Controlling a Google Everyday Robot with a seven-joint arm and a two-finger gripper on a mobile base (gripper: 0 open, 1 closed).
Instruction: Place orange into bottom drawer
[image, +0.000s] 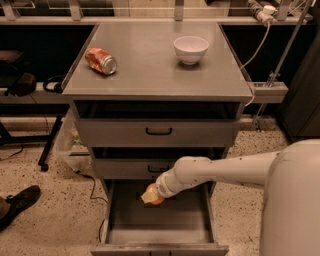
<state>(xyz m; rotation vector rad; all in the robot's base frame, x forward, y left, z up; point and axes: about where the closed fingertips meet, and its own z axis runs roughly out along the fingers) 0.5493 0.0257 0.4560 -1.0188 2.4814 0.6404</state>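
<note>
The orange (155, 199) is a small round orange fruit held at the tip of my gripper (150, 196), just above the floor of the open bottom drawer (125, 222), near its back. The gripper's pale fingers wrap the fruit's left and top side. My white arm (220, 170) reaches in from the lower right, across the drawer's right part. The drawer is pulled out toward the camera, its grey floor bare in front of the orange.
An orange-red soda can (100, 60) lies on its side on the cabinet top (150, 70) at the left. A white bowl (190, 49) stands at the right. Two shut drawers with black handles (159, 131) sit above. A dark shoe (20, 202) is on the floor at left.
</note>
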